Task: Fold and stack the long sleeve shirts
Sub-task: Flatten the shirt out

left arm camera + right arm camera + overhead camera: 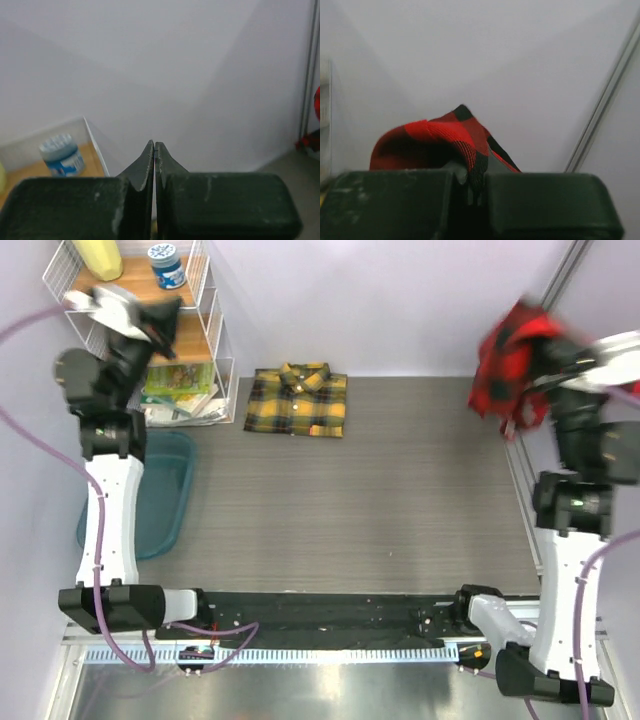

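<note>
The red shirt [515,365] hangs bunched at the right edge of the table [400,500], pinched in the closed right gripper [472,186]. The yellow shirt [297,400] lies folded at the far edge. The left gripper [154,156] is closed, empty. Held by 1 thin fold, the red shirt could slip and drop off the table.

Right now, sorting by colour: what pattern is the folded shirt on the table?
Folded shirt: yellow-black plaid, top external view.
</note>
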Motion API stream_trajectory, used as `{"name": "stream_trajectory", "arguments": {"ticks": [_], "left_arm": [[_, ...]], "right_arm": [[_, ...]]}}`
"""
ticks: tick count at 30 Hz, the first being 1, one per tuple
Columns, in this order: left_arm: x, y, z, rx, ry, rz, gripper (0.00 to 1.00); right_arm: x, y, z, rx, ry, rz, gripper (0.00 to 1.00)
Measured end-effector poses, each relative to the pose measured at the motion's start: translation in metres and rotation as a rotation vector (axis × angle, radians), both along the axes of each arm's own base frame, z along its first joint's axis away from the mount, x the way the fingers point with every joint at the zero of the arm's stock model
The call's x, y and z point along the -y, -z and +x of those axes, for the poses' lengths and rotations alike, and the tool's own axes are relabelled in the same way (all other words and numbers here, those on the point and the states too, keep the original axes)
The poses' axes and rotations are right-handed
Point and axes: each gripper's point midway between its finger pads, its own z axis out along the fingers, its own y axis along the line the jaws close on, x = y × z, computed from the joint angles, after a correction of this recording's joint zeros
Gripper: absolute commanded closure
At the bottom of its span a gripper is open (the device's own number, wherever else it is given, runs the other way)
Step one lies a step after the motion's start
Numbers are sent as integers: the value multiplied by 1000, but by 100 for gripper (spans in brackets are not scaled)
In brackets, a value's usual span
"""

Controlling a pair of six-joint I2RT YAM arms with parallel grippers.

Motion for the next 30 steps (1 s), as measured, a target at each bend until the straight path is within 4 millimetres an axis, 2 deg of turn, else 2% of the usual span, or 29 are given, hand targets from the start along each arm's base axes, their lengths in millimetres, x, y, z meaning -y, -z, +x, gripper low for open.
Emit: {"name": "stream_trajectory", "arguments": {"ticks": [2, 3, 5, 6, 7, 8, 10, 11, 14, 15, 18, 22, 26, 28, 30], "left_arm": [[14, 75, 15, -157, 60, 74, 82], [19, 111, 24, -236, 81, 99, 63], [31, 213, 33, -485, 139, 129, 42], [39, 247, 30, -570, 168, 145, 38], [47, 280, 22, -666, 197, 148, 37], [56, 304, 14, -740, 226, 156, 36], [78, 333, -5, -834, 291, 182, 35], [85, 337, -11, -846, 310, 193, 35], [108, 342, -37, -828, 365, 287, 35], [109, 342, -38, -823, 367, 296, 35], [124, 343, -52, -789, 400, 374, 34], [133, 356, -49, -824, 430, 397, 34], [143, 373, -41, -867, 455, 415, 32], [158, 381, -46, -880, 491, 435, 27], [181, 387, -60, -888, 548, 463, 24]], "right_arm": [[2, 100, 43, -244, 4, -46, 99], [4, 145, 59, -361, 0, -53, 99], [6, 250, 86, -651, -19, -48, 99], [6, 292, 91, -775, -34, -37, 99], [6, 316, 92, -857, -44, -27, 99], [4, 333, 92, -923, -62, -18, 99], [-5, 332, 92, -959, -112, 2, 99], [-10, 318, 93, -945, -142, 9, 99], [-28, 255, 88, -834, -231, 25, 99], [-31, 235, 82, -793, -249, 21, 99], [-44, 177, 47, -658, -290, -2, 99], [-66, 122, -15, -507, -375, -53, 99], [-74, 97, -61, -422, -368, -103, 99], [-70, 93, -72, -405, -332, -109, 99], [-67, 99, -76, -420, -307, -100, 99]]}}
